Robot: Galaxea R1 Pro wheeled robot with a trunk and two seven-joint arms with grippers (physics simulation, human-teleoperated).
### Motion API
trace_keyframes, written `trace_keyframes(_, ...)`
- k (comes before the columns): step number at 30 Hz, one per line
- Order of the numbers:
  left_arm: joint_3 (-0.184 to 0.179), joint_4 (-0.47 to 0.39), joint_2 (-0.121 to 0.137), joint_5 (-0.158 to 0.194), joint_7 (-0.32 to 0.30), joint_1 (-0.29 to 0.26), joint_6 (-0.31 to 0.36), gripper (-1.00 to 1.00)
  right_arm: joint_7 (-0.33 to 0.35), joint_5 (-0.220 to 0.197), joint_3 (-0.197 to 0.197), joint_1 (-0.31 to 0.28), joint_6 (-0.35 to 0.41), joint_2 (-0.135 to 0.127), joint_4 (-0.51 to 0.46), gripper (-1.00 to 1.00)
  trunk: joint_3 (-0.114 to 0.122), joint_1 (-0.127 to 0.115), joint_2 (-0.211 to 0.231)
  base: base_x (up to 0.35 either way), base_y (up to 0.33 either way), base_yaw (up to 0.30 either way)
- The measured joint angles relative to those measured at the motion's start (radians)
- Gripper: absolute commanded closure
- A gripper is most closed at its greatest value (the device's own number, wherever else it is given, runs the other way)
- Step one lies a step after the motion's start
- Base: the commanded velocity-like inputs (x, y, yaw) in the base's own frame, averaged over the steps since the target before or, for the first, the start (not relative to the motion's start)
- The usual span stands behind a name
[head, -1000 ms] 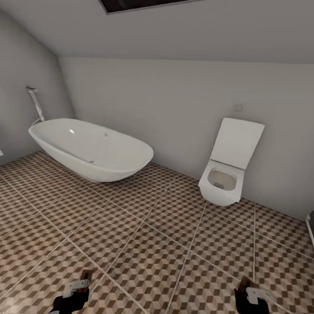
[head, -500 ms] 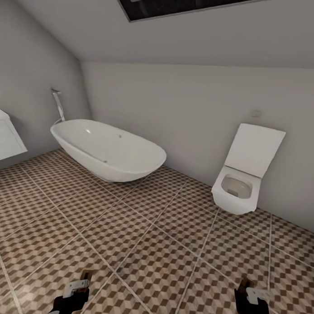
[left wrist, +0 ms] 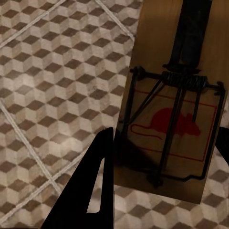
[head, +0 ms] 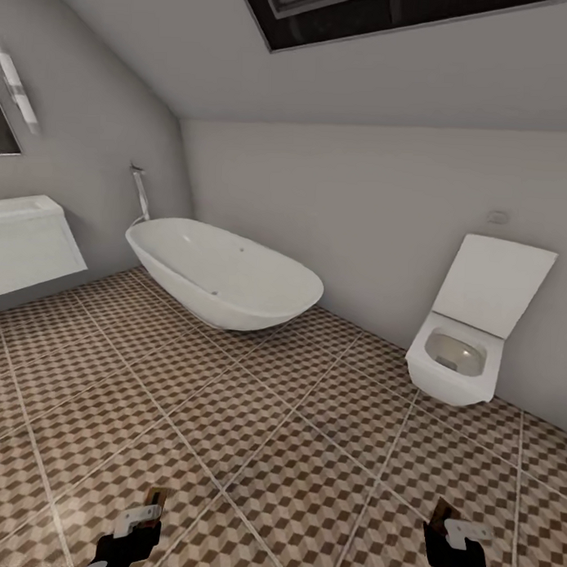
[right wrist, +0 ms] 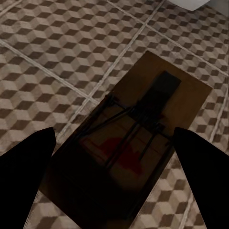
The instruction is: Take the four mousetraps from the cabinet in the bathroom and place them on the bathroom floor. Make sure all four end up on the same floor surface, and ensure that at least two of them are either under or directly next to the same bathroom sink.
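You carry a mousetrap (left wrist: 174,119) in the left jaws and apparently another (right wrist: 131,138) in the right; the sink (head: 27,242) lies far left, nearer your left arm.

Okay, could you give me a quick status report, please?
Left gripper shut on a mousetrap. Right gripper likewise, second mousetrap. Sink ahead-left; nothing on the bathroom floor between.

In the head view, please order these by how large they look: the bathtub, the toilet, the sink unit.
1. Bathtub, clearly largest.
2. Toilet.
3. Sink unit, but the picture's edge cuts it off, so its rank against the toilet is unsure.
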Motion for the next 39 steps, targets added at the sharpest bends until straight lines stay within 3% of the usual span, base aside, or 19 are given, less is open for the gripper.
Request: trace_keyframes(39, 0.000, 0.000, 0.000, 0.000, 0.000, 0.000, 0.000, 1.00, -0.001, 0.000, -0.001, 0.000, 0.000, -0.001, 0.000, 1.00, 0.044, 0.000, 0.000, 0.000, 0.000, 0.217)
